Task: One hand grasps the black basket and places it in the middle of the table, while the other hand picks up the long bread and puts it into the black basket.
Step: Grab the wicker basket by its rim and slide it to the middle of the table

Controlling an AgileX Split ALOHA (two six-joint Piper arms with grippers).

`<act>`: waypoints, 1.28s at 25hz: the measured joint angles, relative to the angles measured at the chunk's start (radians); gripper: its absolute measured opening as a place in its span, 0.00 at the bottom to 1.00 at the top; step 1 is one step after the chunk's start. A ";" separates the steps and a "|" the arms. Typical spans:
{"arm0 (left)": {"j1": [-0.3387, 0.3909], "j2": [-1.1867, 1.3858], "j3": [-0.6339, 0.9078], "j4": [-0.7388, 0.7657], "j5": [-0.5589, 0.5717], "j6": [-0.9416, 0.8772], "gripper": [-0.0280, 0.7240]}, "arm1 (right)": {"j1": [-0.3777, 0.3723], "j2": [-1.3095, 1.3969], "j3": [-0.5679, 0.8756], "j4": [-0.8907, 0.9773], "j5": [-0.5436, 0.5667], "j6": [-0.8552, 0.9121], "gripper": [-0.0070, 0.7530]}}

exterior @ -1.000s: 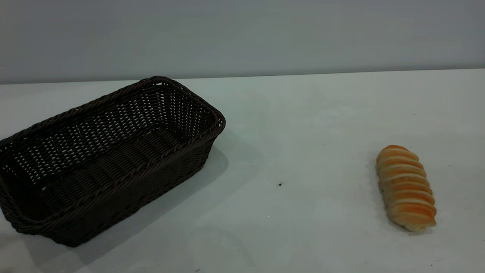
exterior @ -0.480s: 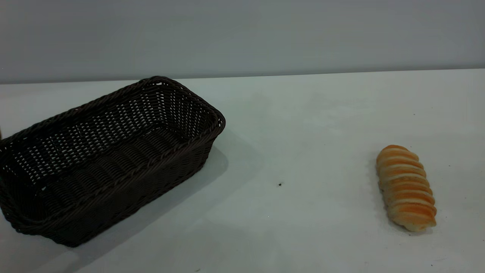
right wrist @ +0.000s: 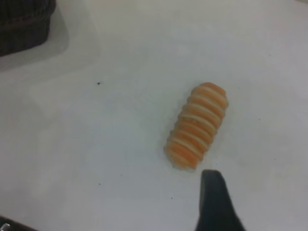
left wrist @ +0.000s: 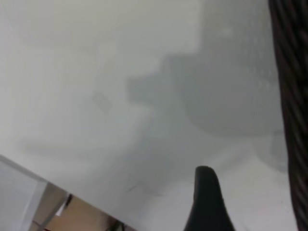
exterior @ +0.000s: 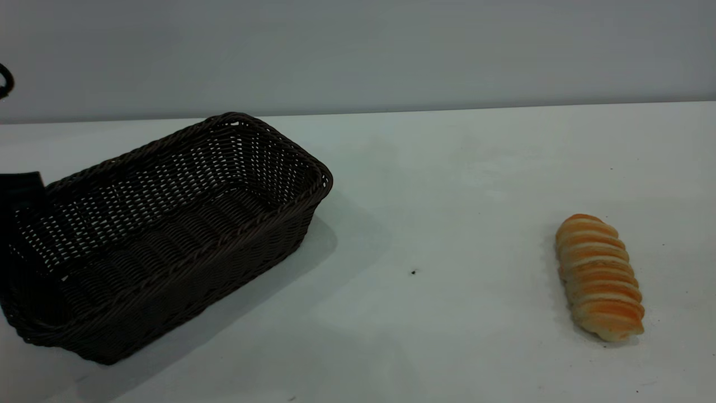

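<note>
The black basket (exterior: pixel 162 235) lies slantwise on the left part of the white table (exterior: pixel 447 168) and holds nothing. A black part of my left gripper (exterior: pixel 21 193) shows at the left edge, close by the basket's near-left end. In the left wrist view one black finger (left wrist: pixel 206 202) hangs over bare table, the basket's rim (left wrist: pixel 291 96) is beside it, and nothing is between the jaws. The long bread (exterior: pixel 599 277) lies on the table's right side. My right gripper (right wrist: pixel 240 197) hovers part open high above the table, well away from the bread.
A thin black cable loop (exterior: pixel 5 81) shows at the upper left edge. A tiny dark speck (exterior: pixel 413 272) marks the table between basket and bread. A grey wall (exterior: pixel 358 50) closes the back. The table's edge (left wrist: pixel 57 185) shows in the left wrist view.
My left gripper's black body has come into the exterior view at the left edge beside the basket, and a cable loop has appeared above it. Basket and bread have not moved.
</note>
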 joint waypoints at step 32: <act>-0.012 0.216 -0.085 -0.031 -0.278 0.063 0.31 | 0.000 0.000 0.000 0.000 -0.003 0.000 0.59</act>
